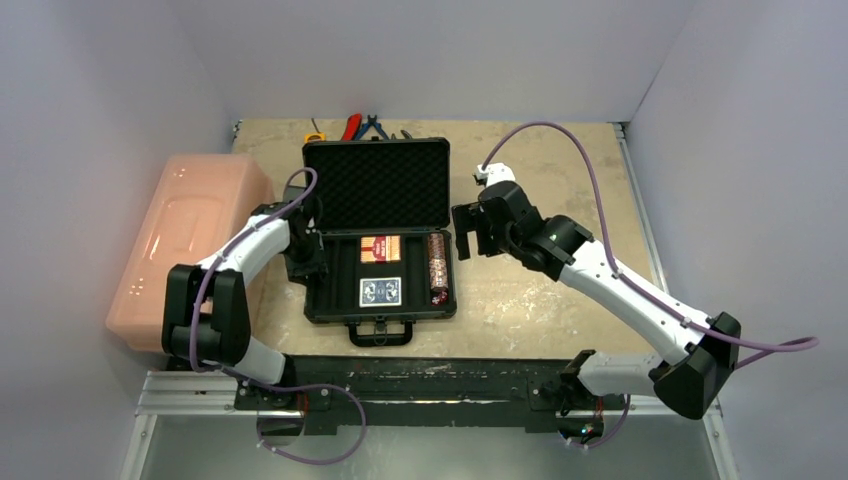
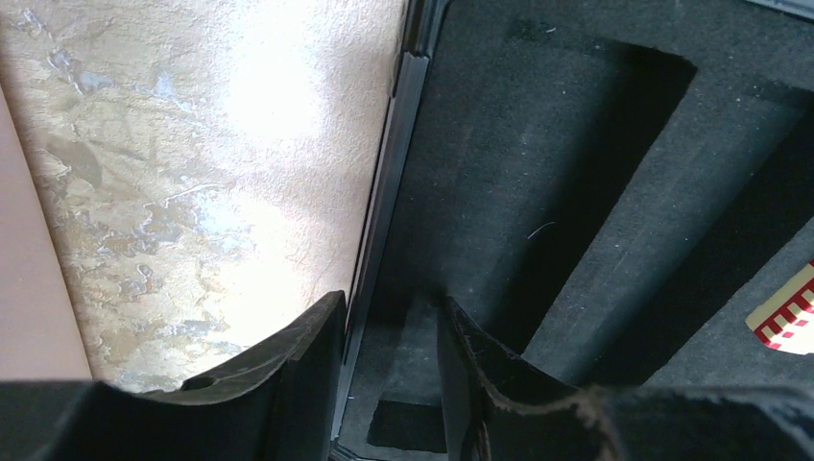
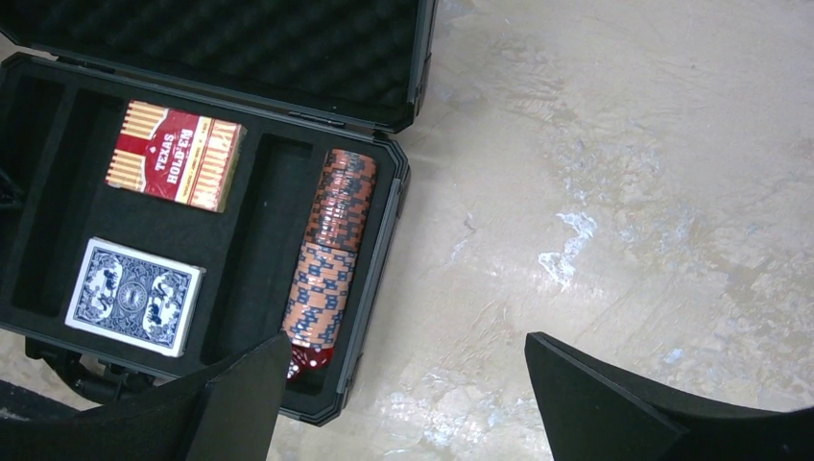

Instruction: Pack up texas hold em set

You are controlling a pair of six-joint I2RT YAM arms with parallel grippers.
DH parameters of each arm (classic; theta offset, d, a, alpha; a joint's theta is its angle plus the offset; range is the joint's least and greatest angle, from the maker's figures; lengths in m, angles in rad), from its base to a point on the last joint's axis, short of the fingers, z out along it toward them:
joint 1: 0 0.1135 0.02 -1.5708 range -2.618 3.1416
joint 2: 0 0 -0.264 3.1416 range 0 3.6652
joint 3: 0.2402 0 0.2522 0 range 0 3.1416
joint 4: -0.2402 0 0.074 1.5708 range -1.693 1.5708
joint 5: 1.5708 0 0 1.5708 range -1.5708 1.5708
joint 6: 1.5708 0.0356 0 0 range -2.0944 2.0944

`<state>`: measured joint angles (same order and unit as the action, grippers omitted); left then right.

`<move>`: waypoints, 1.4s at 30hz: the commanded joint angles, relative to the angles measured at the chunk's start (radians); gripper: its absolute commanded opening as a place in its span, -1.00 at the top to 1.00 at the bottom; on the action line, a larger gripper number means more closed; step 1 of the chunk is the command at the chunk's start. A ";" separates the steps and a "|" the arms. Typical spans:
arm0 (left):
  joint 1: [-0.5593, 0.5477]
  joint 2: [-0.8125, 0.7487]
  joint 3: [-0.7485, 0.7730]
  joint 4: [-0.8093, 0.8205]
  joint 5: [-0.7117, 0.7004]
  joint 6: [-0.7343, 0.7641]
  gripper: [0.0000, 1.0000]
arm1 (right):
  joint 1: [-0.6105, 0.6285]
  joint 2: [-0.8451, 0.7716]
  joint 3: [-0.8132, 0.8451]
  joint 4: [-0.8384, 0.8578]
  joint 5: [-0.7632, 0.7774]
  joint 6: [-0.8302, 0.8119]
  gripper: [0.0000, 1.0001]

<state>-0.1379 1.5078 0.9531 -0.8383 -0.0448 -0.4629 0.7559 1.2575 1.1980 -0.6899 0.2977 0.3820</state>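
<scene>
The black case lies open mid-table with its foam-lined lid raised. Inside are a red card deck, a blue card deck, a reddish chip roll in the right slot, and red dice at that slot's near end. My left gripper straddles the case's left wall. One of its fingers is outside over the table and the other is inside over the empty foam slot, with a gap showing. My right gripper hangs wide open over bare table beside the case's right rim, holding nothing.
A large pink bin stands against the left wall, close to the left arm. Pliers and a yellow tape measure lie at the back edge behind the lid. White walls enclose the table on three sides.
</scene>
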 commanded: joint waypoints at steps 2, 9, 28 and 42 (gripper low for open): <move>0.001 0.015 0.008 0.032 0.131 -0.050 0.29 | -0.009 -0.050 -0.035 -0.009 0.035 0.027 -0.92; -0.021 0.053 0.005 0.065 0.195 -0.111 0.50 | -0.025 -0.046 -0.049 -0.036 0.082 0.061 -0.91; -0.206 0.136 0.104 0.190 0.334 -0.402 0.56 | -0.078 -0.050 -0.080 -0.116 0.185 0.152 -0.90; -0.269 0.224 0.190 0.337 0.429 -0.506 0.56 | -0.249 -0.073 -0.124 -0.143 0.138 0.216 -0.88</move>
<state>-0.3920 1.6897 1.0611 -0.7067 0.2813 -0.8864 0.5201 1.2091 1.0756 -0.8265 0.4343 0.5667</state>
